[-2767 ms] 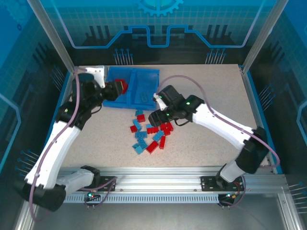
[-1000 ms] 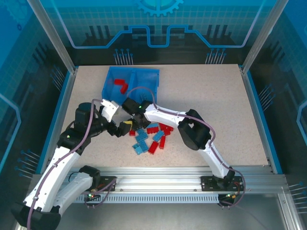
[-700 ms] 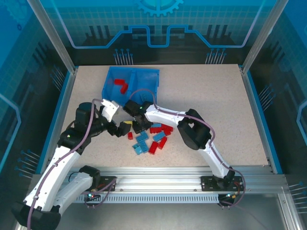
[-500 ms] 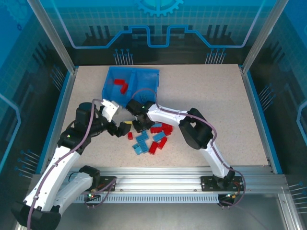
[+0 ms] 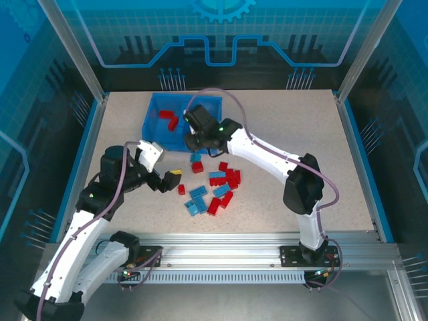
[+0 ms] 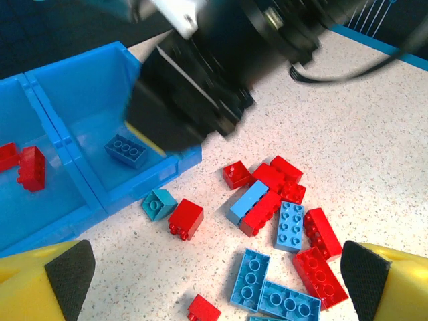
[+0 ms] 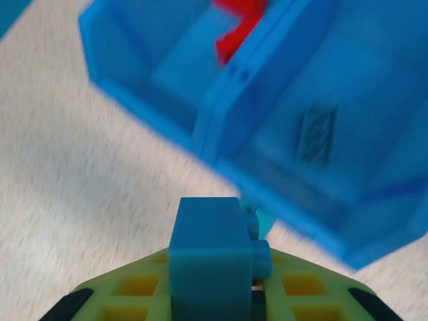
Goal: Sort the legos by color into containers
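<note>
My right gripper (image 5: 194, 141) is shut on a light blue lego (image 7: 208, 264) and hovers just before the front wall of the blue tray (image 5: 204, 101). In the right wrist view the tray's middle wall (image 7: 227, 93) lies straight ahead, with red legos (image 7: 237, 30) in the left container and one blue lego (image 7: 317, 134) in the right. My left gripper (image 5: 171, 179) stands open above the table, left of the loose pile of red and blue legos (image 5: 215, 188). Between its fingers (image 6: 67, 274) lie loose legos (image 6: 281, 221), among them a small red one (image 6: 202, 309).
The right arm's black wrist (image 6: 200, 87) hangs over the tray's front wall (image 6: 134, 187) in the left wrist view. A teal lego (image 6: 157, 202) and a red lego (image 6: 185, 218) lie just before that wall. Bare tabletop (image 5: 301, 127) stretches to the right.
The right gripper closed on a blue lego in the pile, then lifted it back toward the tray's front edge. The left arm moved away from the tray and lower, and its gripper opened.
</note>
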